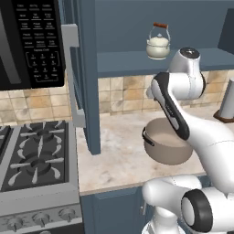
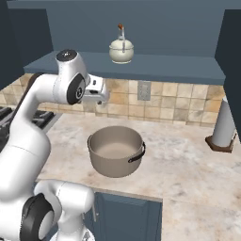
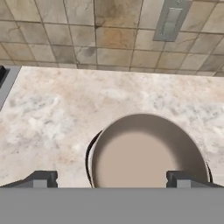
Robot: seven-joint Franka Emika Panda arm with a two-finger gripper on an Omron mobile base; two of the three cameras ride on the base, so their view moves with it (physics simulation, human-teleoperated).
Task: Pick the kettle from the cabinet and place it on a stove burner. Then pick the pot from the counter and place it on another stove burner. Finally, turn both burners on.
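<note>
Marbled countertop with a grey pot.
Claw spread wide above the pot (holding nothing); kettle on the open cabinet shelf.

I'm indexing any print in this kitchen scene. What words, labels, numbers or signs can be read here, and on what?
Nothing is legible.
Microwave keypad: rows of small white markings, too blurred to read.
Kettle, pot, stove knobs and the grey wall plate: no lettering visible.
</note>
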